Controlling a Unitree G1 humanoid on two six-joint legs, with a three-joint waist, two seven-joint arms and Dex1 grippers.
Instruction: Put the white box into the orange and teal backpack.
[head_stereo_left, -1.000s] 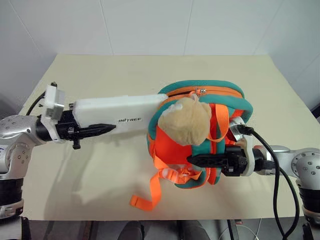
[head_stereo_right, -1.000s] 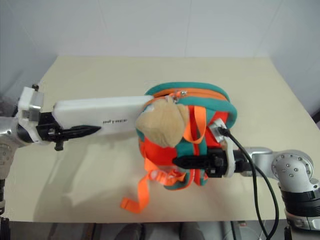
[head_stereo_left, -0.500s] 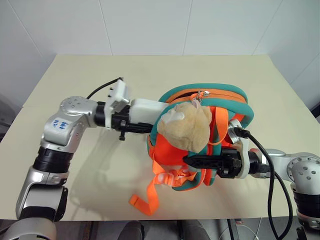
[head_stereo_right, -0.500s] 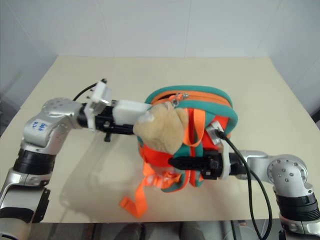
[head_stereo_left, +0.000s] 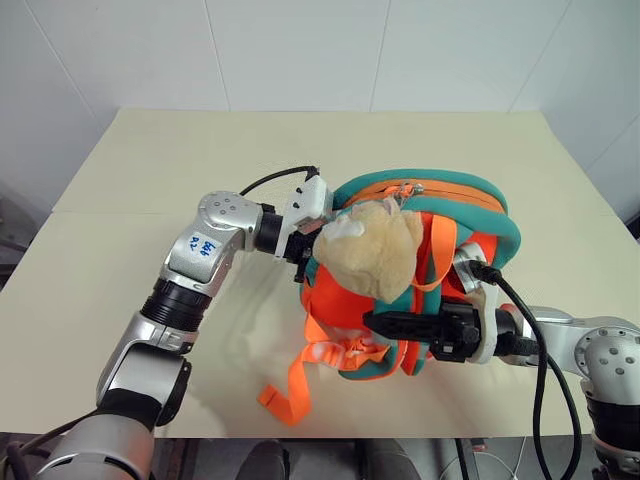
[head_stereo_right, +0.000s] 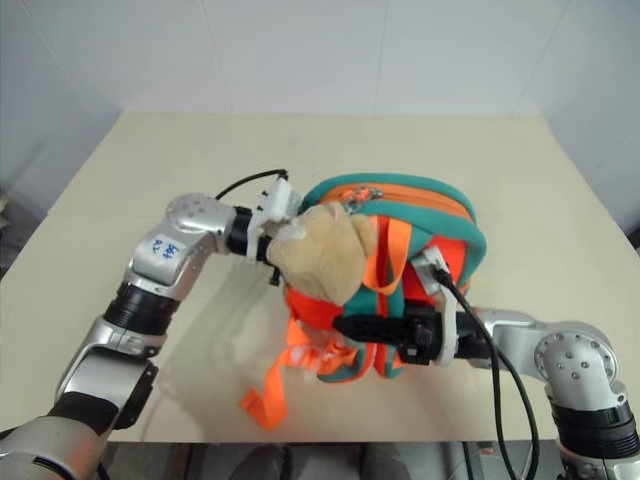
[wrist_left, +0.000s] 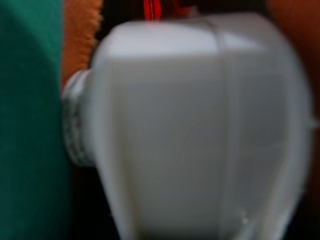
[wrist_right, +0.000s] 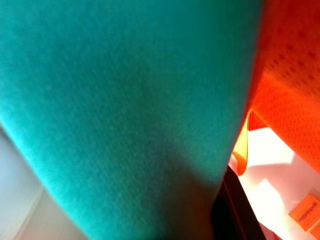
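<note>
White box (wrist_left: 200, 130) — inside the backpack (head_stereo_left: 470, 195) — directly ahead of left pincer (head_stereo_left: 305, 250).

Bear head (head_stereo_left: 375, 250) across backpack (head_stereo_left: 470, 195) opening

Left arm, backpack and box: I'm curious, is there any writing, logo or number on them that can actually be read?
Sticker on the left arm: blue marks, too small to read.
Orange tag in the right wrist view: faint print, too blurred to read.
White box: no lettering shows on the visible face.
Backpack: no writing visible.
Nothing here is readable.
</note>
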